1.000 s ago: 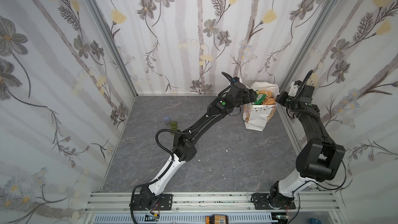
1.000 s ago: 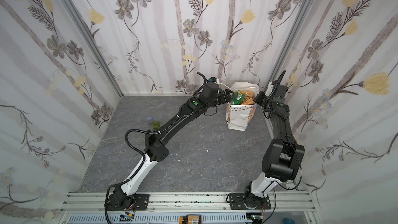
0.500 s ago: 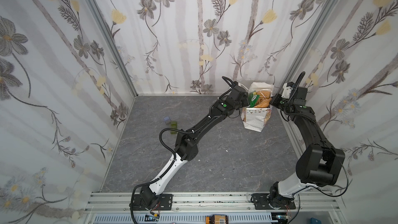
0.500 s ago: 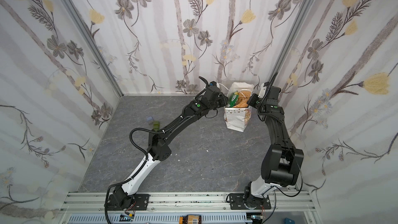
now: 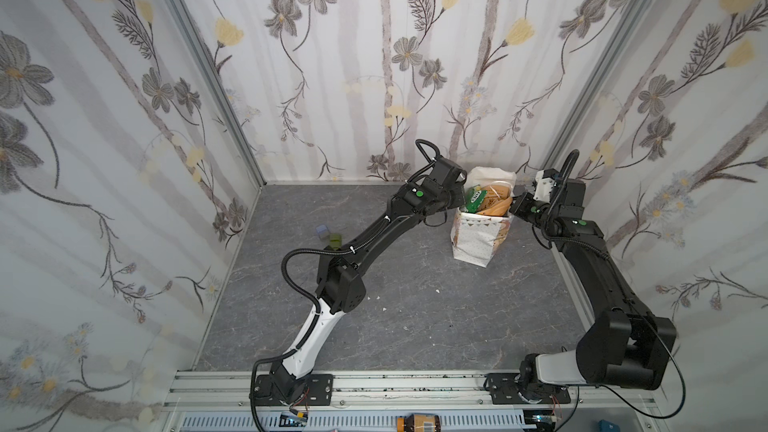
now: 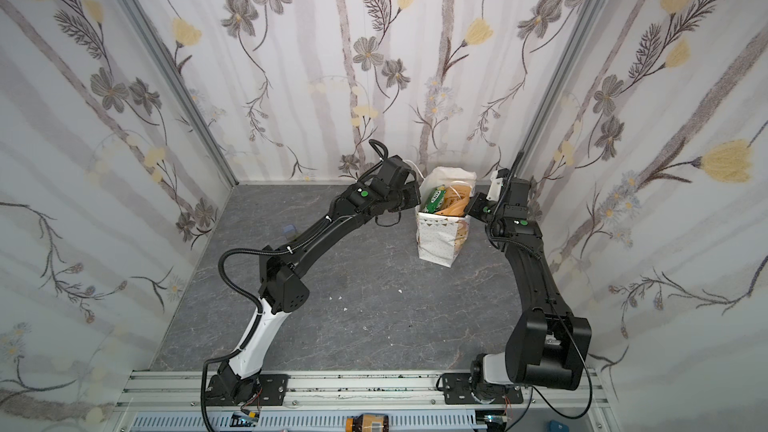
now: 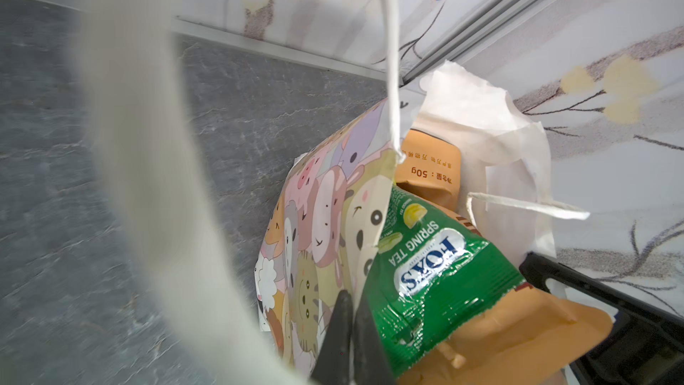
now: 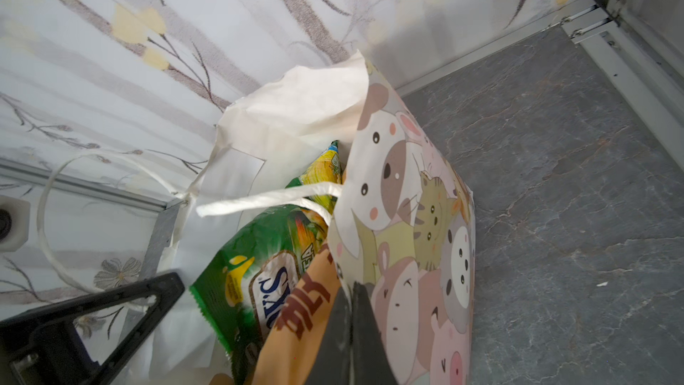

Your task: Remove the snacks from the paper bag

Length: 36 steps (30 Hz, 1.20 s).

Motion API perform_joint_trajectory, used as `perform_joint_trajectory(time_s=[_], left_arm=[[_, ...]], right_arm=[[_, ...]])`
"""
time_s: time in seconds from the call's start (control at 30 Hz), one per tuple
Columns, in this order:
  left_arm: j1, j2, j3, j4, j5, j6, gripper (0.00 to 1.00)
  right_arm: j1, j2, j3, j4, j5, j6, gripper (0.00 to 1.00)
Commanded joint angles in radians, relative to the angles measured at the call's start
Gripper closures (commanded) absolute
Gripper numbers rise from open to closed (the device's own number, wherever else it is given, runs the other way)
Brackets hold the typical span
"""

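Observation:
The paper bag (image 5: 478, 238) (image 6: 440, 238) stands upright near the back right corner, its mouth open. My left gripper (image 5: 464, 198) (image 7: 351, 312) is shut on the bag's left rim, with the printed wall (image 7: 318, 216) pinched between its jaws. On the opposite rim my right gripper (image 5: 515, 206) (image 8: 351, 301) is shut on the wall (image 8: 407, 216). Snacks stick out of the mouth: a green packet (image 5: 473, 198) (image 7: 436, 272) (image 8: 251, 272), a tan-orange pouch (image 6: 455, 203) (image 7: 518, 335) (image 8: 296, 320) and a yellow-green packet (image 8: 325, 168). A white cord handle (image 7: 392, 50) hangs loose.
Two small translucent blocks (image 5: 328, 235), blue and green, lie on the grey floor at the left, partly behind the left arm. The flowered back wall and right wall stand close to the bag. A metal rail (image 5: 415, 384) runs along the front.
My left gripper's jaws have closed on the bag's left rim. The right gripper, still shut on the other rim, has moved left with it and the bag has shifted a little.

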Motion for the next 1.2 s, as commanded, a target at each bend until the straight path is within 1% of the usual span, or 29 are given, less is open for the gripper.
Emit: perform_joint_trajectory(time_s=[0.0, 0.1, 0.23, 0.33, 0.4, 0.47, 0.57, 0.63, 0.77, 0.87, 0.93, 0.97, 1.03, 1.1, 1.17], left_arm=[[0.002, -0.120, -0.153, 0.018, -0.021, 0.029, 1.00], [0.002, -0.261, -0.359, 0.075, -0.030, 0.029, 1.00], [0.002, -0.468, -0.637, 0.177, -0.044, 0.016, 1.00], [0.002, -0.627, -0.816, 0.226, -0.084, -0.006, 1.00], [0.003, -0.728, -0.912, 0.233, -0.109, -0.018, 1.00], [0.003, -0.820, -0.995, 0.200, -0.135, -0.027, 1.00], [0.006, -0.933, -1.075, 0.134, -0.164, -0.037, 1.00], [0.009, -1.005, -1.139, 0.119, -0.172, -0.046, 1.00], [0.047, -1.137, -1.265, 0.099, -0.156, -0.069, 1.00], [0.088, -1.193, -1.311, 0.056, -0.128, -0.068, 1.00], [0.098, -1.226, -1.325, 0.039, -0.126, -0.058, 1.00], [0.102, -1.244, -1.332, 0.039, -0.127, -0.050, 1.00], [0.107, -1.272, -1.340, 0.040, -0.130, -0.037, 1.00], [0.115, -1.285, -1.339, 0.039, -0.129, -0.026, 0.93], [0.121, -1.292, -1.334, 0.036, -0.131, -0.019, 0.83]], right_arm=[[0.056, -0.046, -0.056, 0.096, -0.054, 0.055, 1.00], [0.130, -0.101, -0.108, 0.116, -0.022, 0.087, 1.00], [0.265, -0.152, -0.141, 0.127, 0.029, 0.119, 1.00], [0.364, -0.170, -0.156, 0.130, 0.071, 0.155, 1.00], [0.431, -0.181, -0.164, 0.138, 0.108, 0.185, 1.00], [0.507, -0.197, -0.178, 0.165, 0.145, 0.227, 1.00], [0.620, -0.204, -0.195, 0.217, 0.194, 0.288, 1.00], [0.689, -0.196, -0.195, 0.241, 0.226, 0.319, 1.00], [0.819, -0.170, -0.193, 0.284, 0.311, 0.376, 1.00], [0.876, -0.144, -0.186, 0.294, 0.354, 0.406, 1.00], [0.890, -0.133, -0.186, 0.304, 0.369, 0.422, 1.00], [0.930, -0.128, -0.183, 0.307, 0.378, 0.428, 0.99], [0.951, -0.124, -0.175, 0.304, 0.401, 0.434, 0.95], [0.962, -0.120, -0.163, 0.294, 0.422, 0.432, 0.89], [0.964, -0.119, -0.148, 0.276, 0.435, 0.431, 0.81]])
